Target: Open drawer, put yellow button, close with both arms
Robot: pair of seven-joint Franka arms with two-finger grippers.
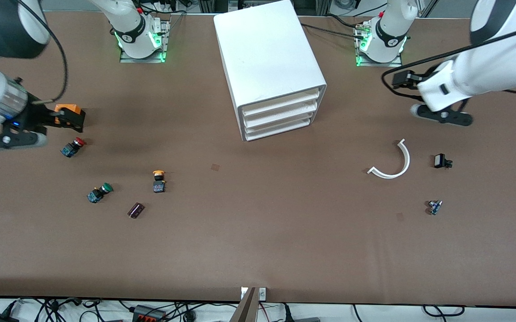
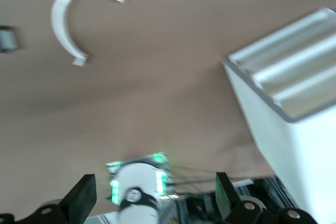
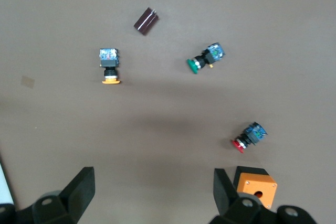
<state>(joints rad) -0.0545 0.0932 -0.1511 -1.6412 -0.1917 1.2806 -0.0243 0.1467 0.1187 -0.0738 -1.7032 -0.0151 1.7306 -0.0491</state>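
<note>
The white cabinet (image 1: 267,53) stands mid-table near the bases. Its top drawer (image 1: 280,101) is shut, like the two below. The cabinet also shows in the left wrist view (image 2: 278,150). The yellow button (image 1: 158,181) lies on its side toward the right arm's end, nearer the front camera than the cabinet. It also shows in the right wrist view (image 3: 109,65). My right gripper (image 1: 45,121) hangs open and empty over the table beside an orange box (image 1: 67,108); its jaws show wide apart (image 3: 152,198). My left gripper (image 1: 399,80) is open and empty, up beside the cabinet (image 2: 155,198).
A red button (image 1: 74,146), a green button (image 1: 99,192) and a dark maroon part (image 1: 135,210) lie around the yellow one. A white curved strip (image 1: 394,165), a small black part (image 1: 441,161) and a small blue part (image 1: 434,206) lie toward the left arm's end.
</note>
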